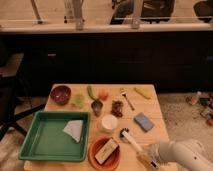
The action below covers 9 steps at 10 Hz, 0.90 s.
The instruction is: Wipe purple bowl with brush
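Gripper (146, 159) is at the table's (151, 106) front right corner, right at the handle end of the brush (131, 141). Can't tell whether it's clamped on the handle or loose. The brush lies flat, with its dark head just right of the white cup (109, 122) and below the blue sponge (143, 121). The purple bowl (60, 94) sits upright at the back left, well apart from the brush. Green tray (35, 145) front left, orange bowl (94, 155) beside it.
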Available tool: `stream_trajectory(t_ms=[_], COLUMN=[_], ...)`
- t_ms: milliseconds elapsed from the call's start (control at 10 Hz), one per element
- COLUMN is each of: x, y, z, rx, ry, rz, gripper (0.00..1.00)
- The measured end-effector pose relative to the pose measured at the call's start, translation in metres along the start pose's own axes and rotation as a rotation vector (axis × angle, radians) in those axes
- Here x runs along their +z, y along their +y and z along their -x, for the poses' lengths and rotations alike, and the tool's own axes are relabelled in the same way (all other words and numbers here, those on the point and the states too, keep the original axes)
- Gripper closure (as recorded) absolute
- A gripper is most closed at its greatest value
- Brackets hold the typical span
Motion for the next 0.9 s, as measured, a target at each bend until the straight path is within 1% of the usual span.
stream_trajectory(t_ms=[300, 400, 500, 700, 900], x=[-0.030, -0.043, -0.052, -0.066, -0.086], y=[-0.013, -0.017, -0.019, -0.018, -0.016], z=[-0.007, -0.008, -0.005, 0.002, 0.017], rx=[0.019, 0.027, 0.031, 0.029, 0.019], ry=[-0.029, -0.044, -0.061, -0.087, -0.116], rz=[-0.045, -0.064, -0.080, -0.099, -0.127], gripper=[1.00, 1.00, 1.00, 1.00, 1.00])
